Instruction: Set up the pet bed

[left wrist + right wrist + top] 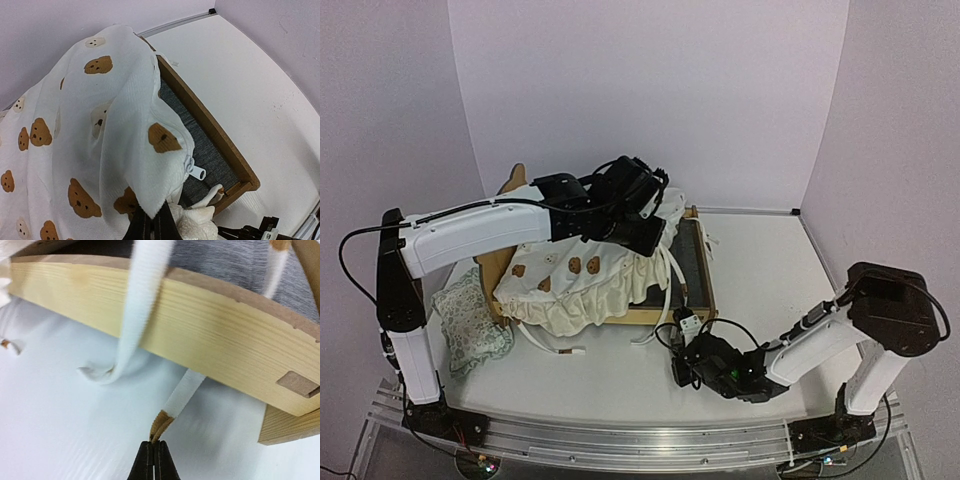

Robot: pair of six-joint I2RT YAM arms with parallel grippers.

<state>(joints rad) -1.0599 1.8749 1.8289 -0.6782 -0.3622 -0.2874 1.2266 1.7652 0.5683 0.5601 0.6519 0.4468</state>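
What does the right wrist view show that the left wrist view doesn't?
Only right wrist: the right gripper shut on the tan tip of a white tie. Only left wrist: the left gripper pinching the lifted bear-print cover. Both: the pet bed, its wooden rail and grey fabric base.
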